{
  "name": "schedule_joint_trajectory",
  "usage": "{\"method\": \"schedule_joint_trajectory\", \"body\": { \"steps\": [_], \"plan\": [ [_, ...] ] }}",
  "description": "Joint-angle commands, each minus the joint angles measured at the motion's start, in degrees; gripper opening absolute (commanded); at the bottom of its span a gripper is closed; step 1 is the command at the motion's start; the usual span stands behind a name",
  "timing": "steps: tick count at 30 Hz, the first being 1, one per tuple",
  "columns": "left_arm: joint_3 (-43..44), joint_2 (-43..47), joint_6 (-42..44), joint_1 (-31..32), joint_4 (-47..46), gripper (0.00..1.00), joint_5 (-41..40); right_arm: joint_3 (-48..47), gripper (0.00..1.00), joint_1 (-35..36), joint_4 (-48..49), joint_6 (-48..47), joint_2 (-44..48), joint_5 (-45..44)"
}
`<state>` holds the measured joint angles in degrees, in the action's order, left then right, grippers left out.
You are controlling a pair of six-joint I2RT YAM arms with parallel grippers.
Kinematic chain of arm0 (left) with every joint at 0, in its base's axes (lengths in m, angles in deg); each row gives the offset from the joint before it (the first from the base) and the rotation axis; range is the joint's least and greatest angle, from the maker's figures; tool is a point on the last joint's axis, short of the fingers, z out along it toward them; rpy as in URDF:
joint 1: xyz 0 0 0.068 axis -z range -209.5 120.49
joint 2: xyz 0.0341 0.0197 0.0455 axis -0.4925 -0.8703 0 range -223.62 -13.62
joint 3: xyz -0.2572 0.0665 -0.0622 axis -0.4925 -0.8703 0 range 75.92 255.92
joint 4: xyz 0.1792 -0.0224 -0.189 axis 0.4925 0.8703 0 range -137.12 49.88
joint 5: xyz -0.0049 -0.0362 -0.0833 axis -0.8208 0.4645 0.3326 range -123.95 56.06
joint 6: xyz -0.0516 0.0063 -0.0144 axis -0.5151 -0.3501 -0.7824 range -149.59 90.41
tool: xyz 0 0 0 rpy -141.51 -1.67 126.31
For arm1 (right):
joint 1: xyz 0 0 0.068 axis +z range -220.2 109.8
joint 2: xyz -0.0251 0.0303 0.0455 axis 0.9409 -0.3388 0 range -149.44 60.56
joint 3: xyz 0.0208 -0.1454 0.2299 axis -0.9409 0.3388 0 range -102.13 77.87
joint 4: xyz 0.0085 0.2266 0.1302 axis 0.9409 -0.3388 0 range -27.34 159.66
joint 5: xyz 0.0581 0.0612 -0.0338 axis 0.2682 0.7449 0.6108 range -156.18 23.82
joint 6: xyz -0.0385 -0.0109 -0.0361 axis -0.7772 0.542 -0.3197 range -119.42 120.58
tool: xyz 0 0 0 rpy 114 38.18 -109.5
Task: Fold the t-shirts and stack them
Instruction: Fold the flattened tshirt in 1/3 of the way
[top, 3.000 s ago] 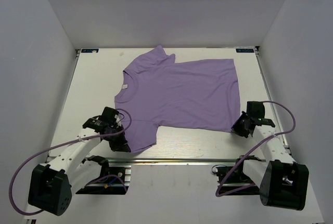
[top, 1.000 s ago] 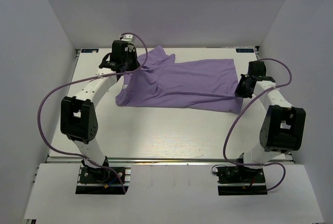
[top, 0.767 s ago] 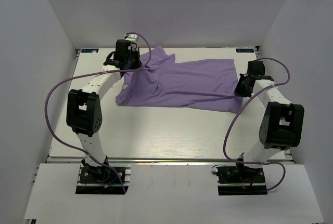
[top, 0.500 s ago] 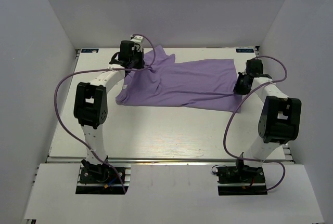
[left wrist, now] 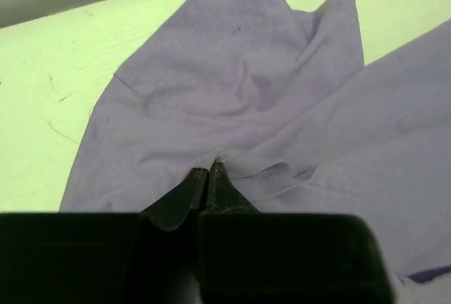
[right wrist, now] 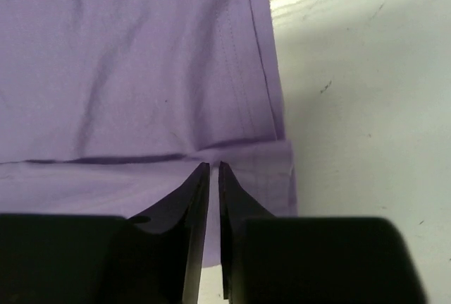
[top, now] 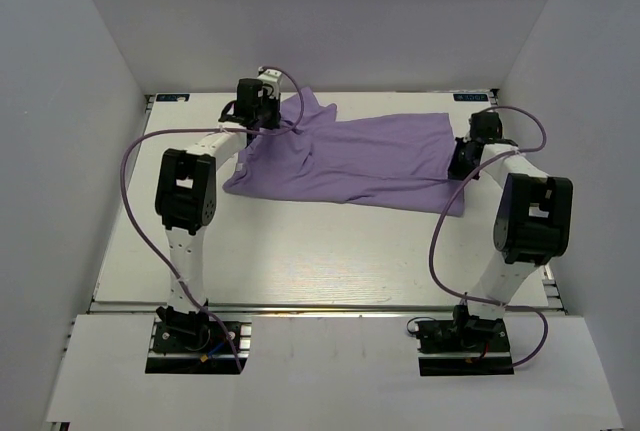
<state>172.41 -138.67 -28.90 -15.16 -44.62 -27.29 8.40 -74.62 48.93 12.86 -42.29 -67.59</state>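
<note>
Lavender t-shirt [top: 350, 163], folded over, flat

This looks like a robotics lab, set up as a closed test cell. The left arm [top: 185, 191] and right arm [top: 530, 221], both white and black, stand on metal base plates [top: 195, 336] at the near edge of a pale counter [top: 320, 251]. Purple cables [top: 135, 221] loop up from the bases. Plain white walls [top: 320, 21] box the counter in on three sides, and a metal rail [top: 330, 306] runs along its front. Small blue labels [top: 172, 97] mark the far corners. One shirt [top: 370, 161] lies on the counter.
</note>
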Motion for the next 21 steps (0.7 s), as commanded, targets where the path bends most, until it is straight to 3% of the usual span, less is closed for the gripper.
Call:
{"method": "schedule_joint_trajectory", "body": {
  "steps": [1,2,4,5,8,10,11,14,21],
  "plan": [
    [2.3,-0.4,1.6,-0.5,-5.2,0.14,0.4,-4.0,0.17,-0.1,1.8,-0.8,-1.3,-0.6],
    [2.3,-0.5,2.1,-0.5,-7.8,0.42,-0.4,-4.4,0.19,-0.1,1.9,-1.1,-2.5,-0.3],
    [3.2,-1.9,2.1,-1.0,-9.8,0.61,-1.6,-7.2,0.33,-0.2,1.2,-0.8,-3.8,-0.3],
    [4.1,-3.1,1.4,-1.0,-9.8,0.97,-2.3,-8.0,0.44,-0.1,0.5,-0.8,-4.1,0.3],
    [11.6,-5.0,0.2,-1.6,-2.5,1.00,-4.1,-9.7,0.68,-0.2,-0.3,-0.6,-3.4,0.9],
    [16.4,-5.6,-0.8,-1.6,1.0,1.00,-7.2,-9.5,0.78,-0.1,0.1,0.1,-1.3,0.8],
    [17.1,-5.0,-1.3,-1.6,2.5,1.00,-7.2,-9.3,0.90,-0.1,0.0,0.1,-0.5,3.0],
    [14.5,0.5,-2.8,-1.6,5.8,1.00,-7.2,-5.9,0.90,0.2,1.1,0.6,4.1,6.1],
    [-8.4,15.1,-9.7,-0.5,8.1,1.00,-0.3,9.9,0.90,0.2,6.9,3.0,13.9,15.5]
  ]
}}
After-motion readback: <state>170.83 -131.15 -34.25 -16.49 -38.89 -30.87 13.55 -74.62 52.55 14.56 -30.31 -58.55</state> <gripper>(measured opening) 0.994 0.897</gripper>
